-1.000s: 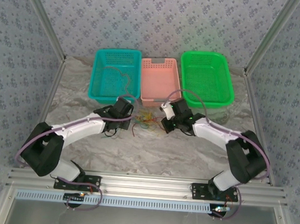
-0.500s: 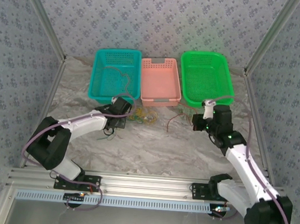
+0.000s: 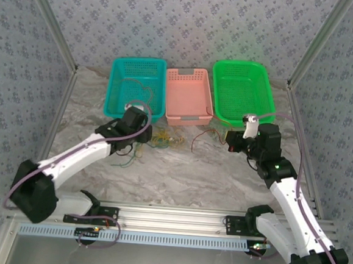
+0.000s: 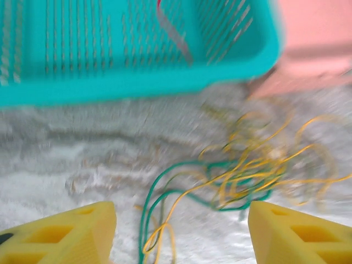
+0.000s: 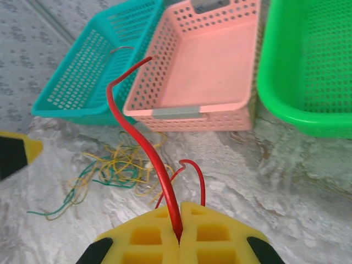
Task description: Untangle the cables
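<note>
The cables lie as a loose yellow and green tangle (image 3: 164, 137) on the marble top in front of the pink basket. In the left wrist view this tangle (image 4: 242, 176) spreads just ahead of my left gripper (image 4: 181, 236). The left gripper (image 3: 142, 136) is open, its yellow fingers (image 4: 71, 231) wide apart, with green and yellow strands running between them untouched. My right gripper (image 5: 180, 239) is shut on a red cable (image 5: 143, 137). That red cable (image 3: 208, 134) hangs off the right gripper (image 3: 231, 142), clear of the tangle (image 5: 115, 168).
Three baskets stand at the back: teal (image 3: 114, 102), pink (image 3: 190, 116) and green (image 3: 242, 119). A red cable (image 4: 173, 33) lies in the teal basket (image 4: 110, 82). The pink basket (image 5: 192, 113) sits close behind the held red cable.
My left gripper has opened and pulled back slightly from the tangle. The right arm has swung right, drawing the red cable out of the tangle.
</note>
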### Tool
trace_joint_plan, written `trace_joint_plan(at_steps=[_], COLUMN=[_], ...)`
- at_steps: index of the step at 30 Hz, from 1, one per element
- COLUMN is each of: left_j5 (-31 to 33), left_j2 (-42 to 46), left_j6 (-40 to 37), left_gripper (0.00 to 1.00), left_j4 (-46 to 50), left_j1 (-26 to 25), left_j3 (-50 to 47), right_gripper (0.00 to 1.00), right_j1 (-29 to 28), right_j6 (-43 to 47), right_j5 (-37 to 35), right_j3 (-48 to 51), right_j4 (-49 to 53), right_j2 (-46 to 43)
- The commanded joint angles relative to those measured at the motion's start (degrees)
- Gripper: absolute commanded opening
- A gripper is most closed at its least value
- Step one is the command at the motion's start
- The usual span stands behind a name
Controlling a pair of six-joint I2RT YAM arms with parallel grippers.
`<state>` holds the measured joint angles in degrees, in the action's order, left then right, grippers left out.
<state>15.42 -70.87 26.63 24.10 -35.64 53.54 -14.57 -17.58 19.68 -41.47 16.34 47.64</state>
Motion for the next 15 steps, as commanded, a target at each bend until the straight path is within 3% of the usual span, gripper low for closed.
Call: trace_joint_plan(at_steps=[1, 7, 9, 15], left_j5=[-3.95, -16.63, -16.83, -15.3], left_j2=[2.48, 4.61, 3.68, -0.22], left_j6=[0.81, -0.68, -3.62, -8.28], left_gripper=[0.66, 0.54, 0.57, 0.63], left_j4=[3.8, -3.1, -4.72, -10.67], left_j1=[-0.2, -4.19, -7.14, -9.71], left_j3=[5.18, 5.42, 4.9, 1.44], right_gripper=[0.0, 0.0, 0.0, 0.0], right_j1=[-1.45, -2.81, -2.91, -3.73], right_j6=[-0.09, -6.42, -8.65, -12.43], right_j5=[3.52, 4.88, 5.4, 8.42], right_j3=[-3.18, -6.27, -8.5, -15.4], right_j4=[-2.39, -6.45, -5.96, -0.23], right_j2=[1.72, 4.81, 6.11, 9.09])
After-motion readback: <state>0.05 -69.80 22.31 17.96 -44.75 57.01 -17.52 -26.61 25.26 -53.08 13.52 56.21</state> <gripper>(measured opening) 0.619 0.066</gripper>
